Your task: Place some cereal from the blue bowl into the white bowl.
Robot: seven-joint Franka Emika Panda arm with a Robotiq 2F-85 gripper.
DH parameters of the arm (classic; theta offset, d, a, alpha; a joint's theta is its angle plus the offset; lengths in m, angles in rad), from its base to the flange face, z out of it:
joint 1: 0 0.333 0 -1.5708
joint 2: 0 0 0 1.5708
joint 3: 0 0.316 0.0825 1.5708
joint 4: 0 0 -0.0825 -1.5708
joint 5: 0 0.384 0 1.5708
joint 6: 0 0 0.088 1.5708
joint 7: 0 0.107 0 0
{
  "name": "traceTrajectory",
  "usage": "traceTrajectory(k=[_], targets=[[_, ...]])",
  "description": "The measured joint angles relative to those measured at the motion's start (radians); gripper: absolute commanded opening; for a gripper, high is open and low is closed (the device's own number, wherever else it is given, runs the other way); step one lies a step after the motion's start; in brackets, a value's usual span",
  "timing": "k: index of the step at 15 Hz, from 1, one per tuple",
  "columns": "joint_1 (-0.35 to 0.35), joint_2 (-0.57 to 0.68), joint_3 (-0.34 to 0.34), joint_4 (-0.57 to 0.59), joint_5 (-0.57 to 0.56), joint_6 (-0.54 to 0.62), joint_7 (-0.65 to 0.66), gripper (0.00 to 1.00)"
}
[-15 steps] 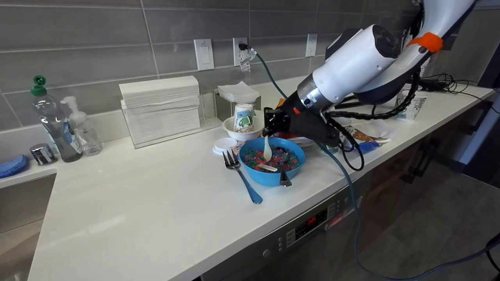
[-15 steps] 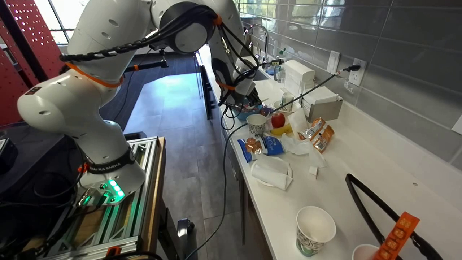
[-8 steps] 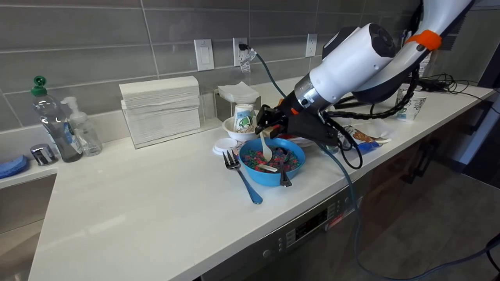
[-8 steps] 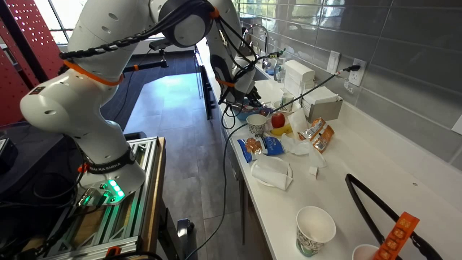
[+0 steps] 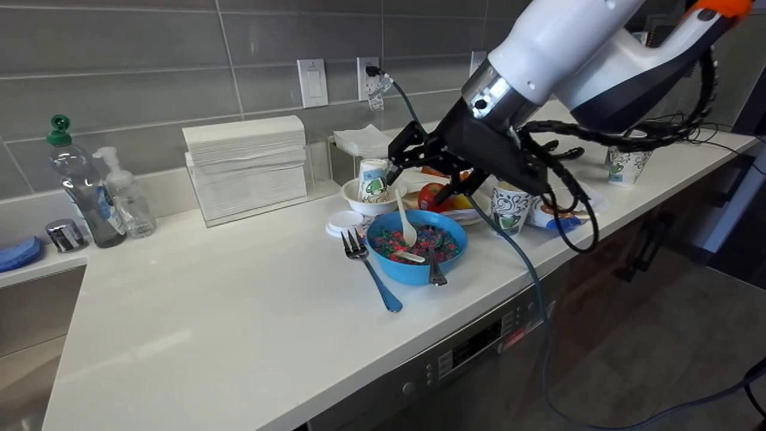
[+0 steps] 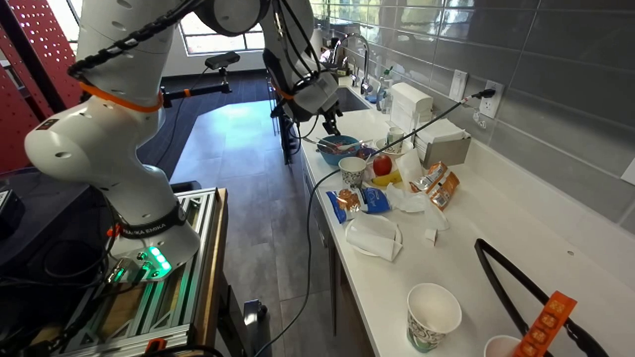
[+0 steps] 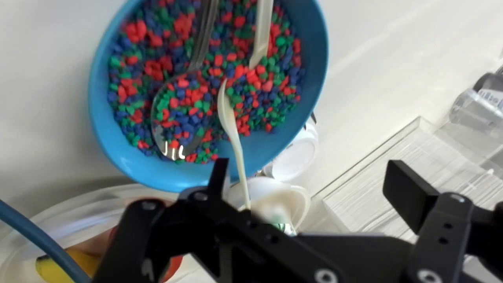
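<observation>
I judge transfer outstanding: mixed-colour cereal [image 7: 255, 98] in round blue plastic bowl [image 7: 312, 51]; none visible in round white bowl [image 7: 302, 200], wrist-view five o'clock. Black claw [image 7: 308, 179] spread wide, empty.

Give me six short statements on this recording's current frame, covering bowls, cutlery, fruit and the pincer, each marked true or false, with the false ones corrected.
1. The blue bowl holds red, green and blue pieces of cereal. True.
2. The fork lies inside the blue bowl. False: the fork lies on the counter, beside the blue bowl.
3. The pincer is shut. False: the pincer stands open.
4. A cup stands in the white bowl. True.
5. The metal spoon is bare. False: cereal lies in the metal spoon.
6. A banana lies beside the apple. True.
</observation>
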Motion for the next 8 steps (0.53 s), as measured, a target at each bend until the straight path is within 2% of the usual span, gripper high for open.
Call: traceTrajectory(k=[2,5,6,8], targets=[[-0.057,-0.033,0.102,-0.091,0.161,-0.039,-0.112,1.0],[-0.198,-0.051,0.334,-0.209,0.4,-0.24,-0.24,1.0],[-0.2,-0.071,0.347,-0.216,0.447,-0.233,-0.262,1.0],[-0.132,-0.126,0.253,-0.212,0.477,-0.156,-0.273,1.0]])
